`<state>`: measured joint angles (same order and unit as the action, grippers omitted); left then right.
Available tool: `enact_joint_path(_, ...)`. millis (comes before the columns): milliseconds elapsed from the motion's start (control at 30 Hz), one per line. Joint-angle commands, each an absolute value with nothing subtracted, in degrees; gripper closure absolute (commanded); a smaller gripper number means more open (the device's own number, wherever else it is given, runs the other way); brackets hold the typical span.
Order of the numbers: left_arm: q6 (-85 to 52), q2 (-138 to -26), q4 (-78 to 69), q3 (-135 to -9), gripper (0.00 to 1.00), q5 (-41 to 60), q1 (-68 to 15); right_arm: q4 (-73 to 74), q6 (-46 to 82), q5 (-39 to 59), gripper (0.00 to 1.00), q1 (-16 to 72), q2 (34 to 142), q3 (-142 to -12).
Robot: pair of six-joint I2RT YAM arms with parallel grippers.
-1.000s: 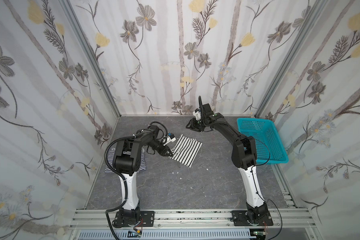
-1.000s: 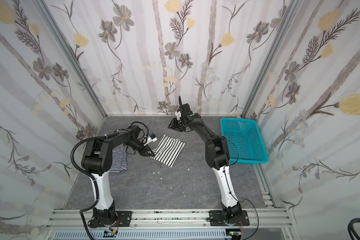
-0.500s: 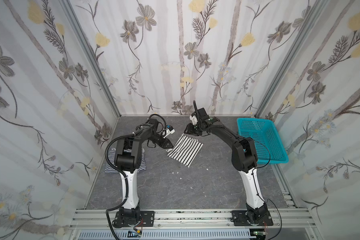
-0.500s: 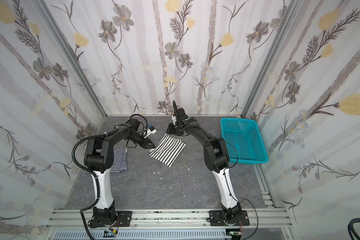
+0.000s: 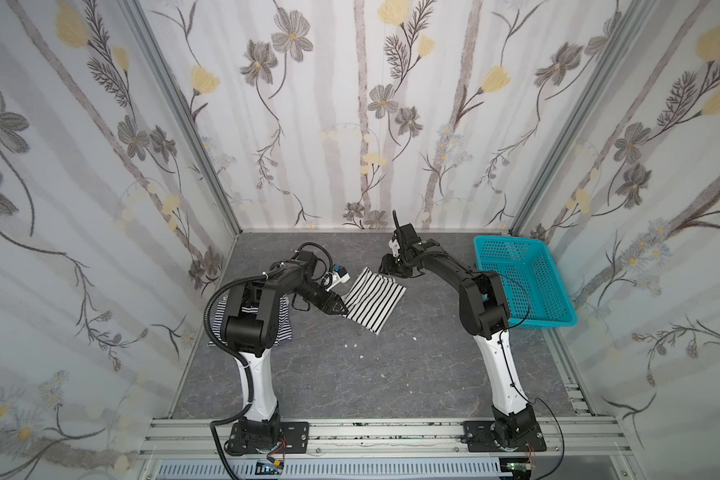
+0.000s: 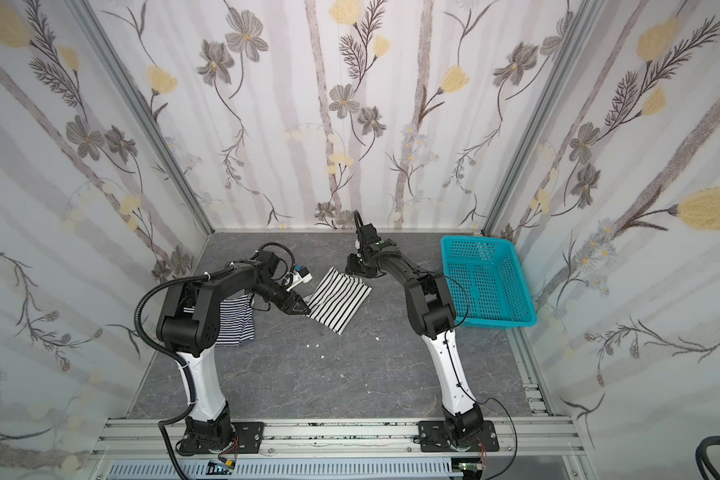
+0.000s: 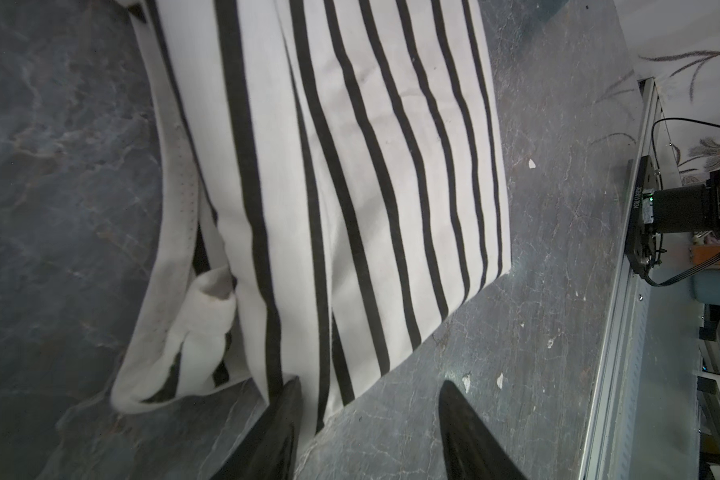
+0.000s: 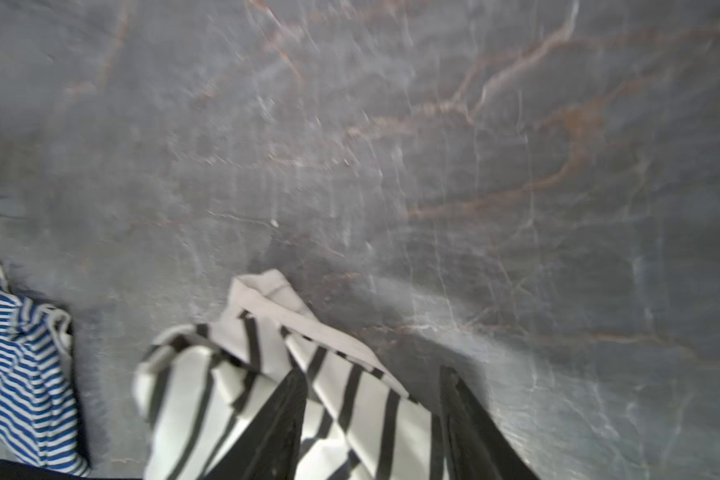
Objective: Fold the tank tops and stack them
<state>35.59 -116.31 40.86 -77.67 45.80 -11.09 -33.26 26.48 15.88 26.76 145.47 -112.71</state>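
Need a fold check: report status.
Jaws open on left gripper and right gripper. Wide-striped tank top folded; navy-striped tank top apart, unstacked. Nothing in the way.

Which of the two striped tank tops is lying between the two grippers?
The white tank top with wide-spaced black stripes, folded mid-table. The finely navy-striped tank top lies off to the left, partly hidden under the left arm.

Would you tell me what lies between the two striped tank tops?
The left hand and its wrist, above bare grey tabletop, lie between the navy-striped tank top and the black-striped tank top. Both top views show this.
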Motion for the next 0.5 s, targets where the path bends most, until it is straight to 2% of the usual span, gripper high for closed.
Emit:
enact_joint_path(0,33.91,-117.94,39.04,-78.66,0.49,44.8,-11.1,-29.22,26.11,15.9,0.47,27.71,141.87,-107.13)
enact_joint_path(200,32.18,-118.08,38.58,-82.36,0.79,46.85,-11.56,-23.97,27.17,16.34,0.47,28.36,135.69,-95.1)
enact_joint_path(300,31.35,-117.49,38.41,-84.36,0.84,47.62,-12.18,-21.47,28.15,16.87,0.47,28.86,132.75,-89.78)
enact_joint_path(467,30.35,-118.86,38.41,-88.36,0.86,46.75,-13.5,-17.62,30.87,19.09,0.47,30.42,127.65,-81.74)
